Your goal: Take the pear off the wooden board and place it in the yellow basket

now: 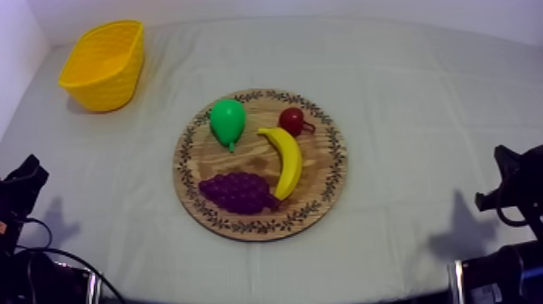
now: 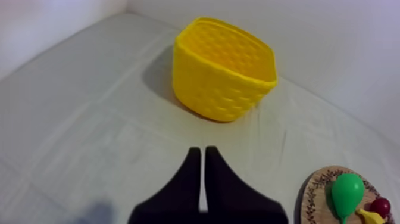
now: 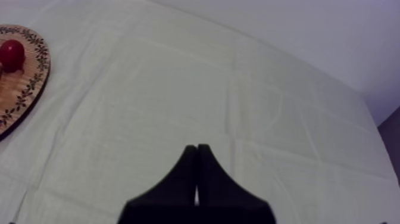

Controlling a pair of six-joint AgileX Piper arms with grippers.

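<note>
Your left pincer point(image 2: 202, 150) sits low at the left side of the bench point(image 1: 420, 97), its fingers pressed together on nothing. The yellow basket point(image 1: 103, 65) stands at the far left corner, well apart from the wooden board point(image 1: 335, 166) in the middle. On the board the pear point(image 1: 227, 121) lies at the rear left, with the grapes point(image 1: 236, 192) in front of it, then the banana point(image 1: 287, 162) and the small red fruit point(image 1: 291, 120). Your right pincer point(image 3: 197, 146) rests at the right, also closed and empty.

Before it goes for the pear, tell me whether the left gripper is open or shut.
Shut: the left gripper has its fingers together as a wedge, holding nothing.
</note>
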